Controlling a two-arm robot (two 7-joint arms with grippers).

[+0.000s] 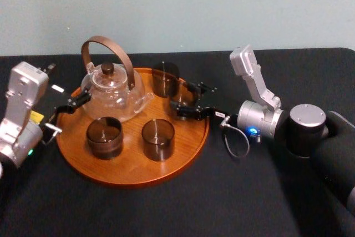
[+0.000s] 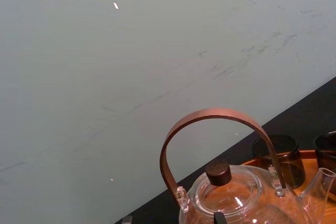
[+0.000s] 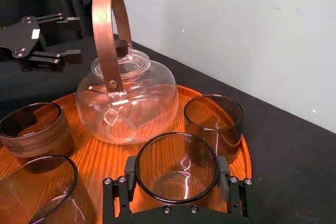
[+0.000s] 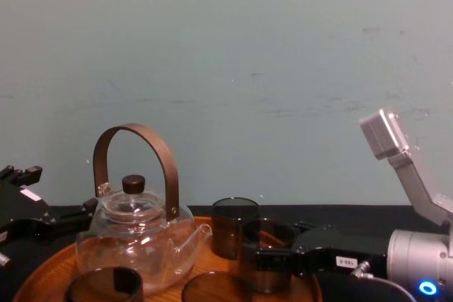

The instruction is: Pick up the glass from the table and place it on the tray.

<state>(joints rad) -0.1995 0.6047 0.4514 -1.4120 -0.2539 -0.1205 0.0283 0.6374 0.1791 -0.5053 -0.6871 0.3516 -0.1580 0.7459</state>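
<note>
A smoky glass (image 3: 177, 167) sits between the two fingers of my right gripper (image 3: 177, 177), and both pads (image 3: 129, 170) touch its sides. It is over the right part of the round wooden tray (image 1: 133, 170), low above the wood; whether it rests there I cannot tell. The chest view shows the same glass (image 4: 263, 242) in the black fingers. My right gripper (image 1: 184, 101) reaches in from the right over the tray's rim. At the tray's left edge my left gripper (image 1: 66, 114) stands open and holds nothing, beside the teapot.
A glass teapot (image 1: 113, 90) with a brown arched handle stands at the tray's back left. Three more dark glasses stand on the tray: back (image 1: 166, 79), front left (image 1: 104, 137) and front middle (image 1: 158, 140). Black table cloth (image 1: 249, 192) surrounds the tray.
</note>
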